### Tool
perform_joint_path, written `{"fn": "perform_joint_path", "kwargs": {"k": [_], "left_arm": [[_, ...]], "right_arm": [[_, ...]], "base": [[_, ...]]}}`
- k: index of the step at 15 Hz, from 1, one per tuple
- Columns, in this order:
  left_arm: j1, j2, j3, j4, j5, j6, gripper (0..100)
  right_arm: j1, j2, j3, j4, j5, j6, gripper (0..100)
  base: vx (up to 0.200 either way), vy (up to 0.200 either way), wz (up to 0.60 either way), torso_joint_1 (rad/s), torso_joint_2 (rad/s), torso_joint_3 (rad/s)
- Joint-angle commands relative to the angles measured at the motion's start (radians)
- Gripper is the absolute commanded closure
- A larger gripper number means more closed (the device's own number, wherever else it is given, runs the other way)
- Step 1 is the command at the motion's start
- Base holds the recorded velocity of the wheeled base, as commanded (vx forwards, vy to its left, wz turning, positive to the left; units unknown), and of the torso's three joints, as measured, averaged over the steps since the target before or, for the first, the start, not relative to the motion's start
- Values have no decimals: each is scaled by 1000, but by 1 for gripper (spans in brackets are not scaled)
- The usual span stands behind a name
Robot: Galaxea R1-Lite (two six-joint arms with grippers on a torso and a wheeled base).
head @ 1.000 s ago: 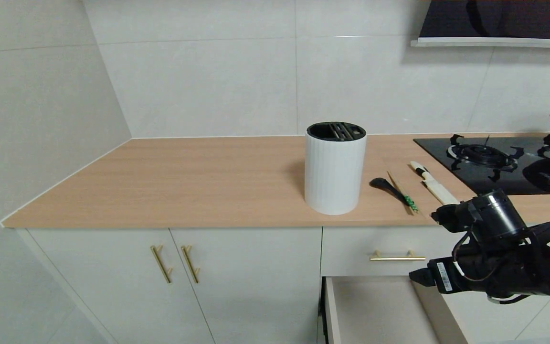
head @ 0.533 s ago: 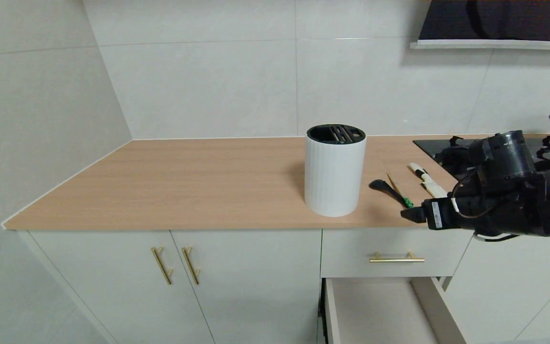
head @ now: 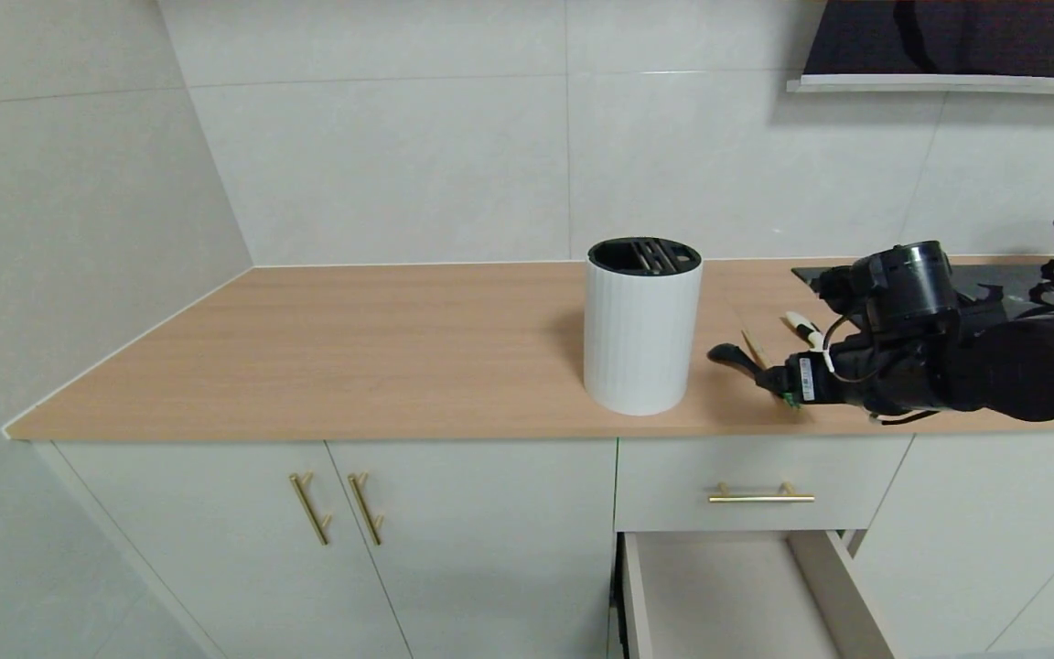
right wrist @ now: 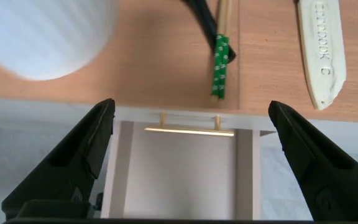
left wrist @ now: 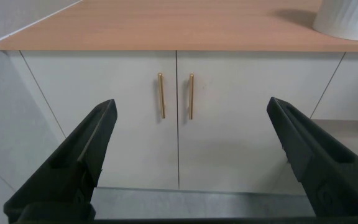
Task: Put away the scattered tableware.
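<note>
The tabletop [head: 399, 348] runs across the middle of the head view, and a white ribbed holder [head: 642, 329] with a black slotted top stands upright on it, right of centre. Just right of the holder lie the scattered pieces. A black spoon [head: 734, 357] is nearest the holder, then a pair of chopsticks [head: 751, 346] with green ends, and farther right a white knife [head: 800, 323] that is partly hidden by the arm. All three lie flat on the wood near its front edge.

The right hand [head: 779, 375] hangs at the right of the head view, over the front edge of the tabletop and just above the green ends of the chopsticks. In the right wrist view its fingers [right wrist: 73, 162] stand wide apart with nothing between them. That view frames the chopsticks [right wrist: 221, 56], the spoon's handle [right wrist: 204, 22], the knife [right wrist: 321, 56] and part of the holder [right wrist: 42, 37]. The spoon handle and the chopsticks lie close together, while the knife is apart from them.

Below the hand a drawer [head: 728, 595] stands pulled open at the lower right of the head view, under a shut drawer front with a gold handle [head: 760, 495].

The left hand [left wrist: 191, 102] also has its fingers [left wrist: 73, 162] spread apart and holds nothing. It faces two cabinet doors with gold handles [left wrist: 176, 96] beneath the tabletop, and the holder's base [left wrist: 353, 15] shows at the upper right of that view.

A black stove [head: 1021, 275] sits at the far right of the tabletop, and a range hood [head: 948, 41] is in the upper right corner.
</note>
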Motion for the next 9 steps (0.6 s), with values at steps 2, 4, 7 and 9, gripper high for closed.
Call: {"fn": "perform_joint_path", "kwargs": {"k": [2,4,7,9], "left_arm": [[0,2,0,0,0,-1,0],[0,0,0,0,0,-1,0],[0,2,0,0,0,-1,0],[0,2,0,0,0,-1,0]], "right_arm": [[-8,87,0,-66,-36,11,0],[-19,117,0,-89,-48,8,0],[-22,144,-3,-98,-49,8,0],[-27,149,-2,-121,-49,10,0]], "base": [[0,0,0,0,0,0],[0,0,0,0,0,0],[0,0,0,0,0,0],[0,0,0,0,0,0]]}}
